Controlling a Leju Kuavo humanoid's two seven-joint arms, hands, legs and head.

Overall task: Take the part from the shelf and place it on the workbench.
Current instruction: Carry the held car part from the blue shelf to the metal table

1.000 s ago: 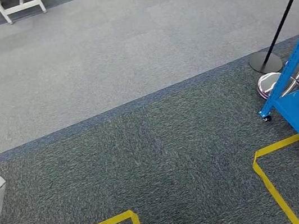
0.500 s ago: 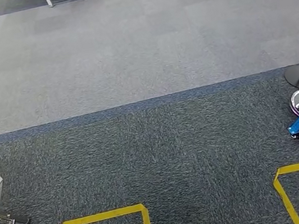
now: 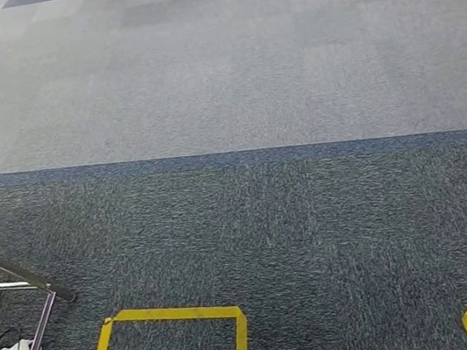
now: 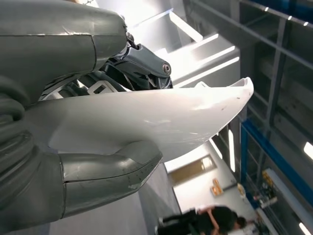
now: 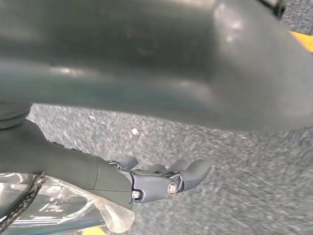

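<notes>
The left robot hand (image 4: 74,127) grips the part (image 4: 155,120), a white curved shell, with the thick thumb pressed on one face and the darker fingers (image 4: 140,58) on the other. The right robot hand (image 5: 147,181) holds nothing, its fingers stretched out and slightly apart above the dark carpet (image 5: 221,161). In the head view, yellow tape (image 3: 172,313) marks a square on the grey carpet.
</notes>
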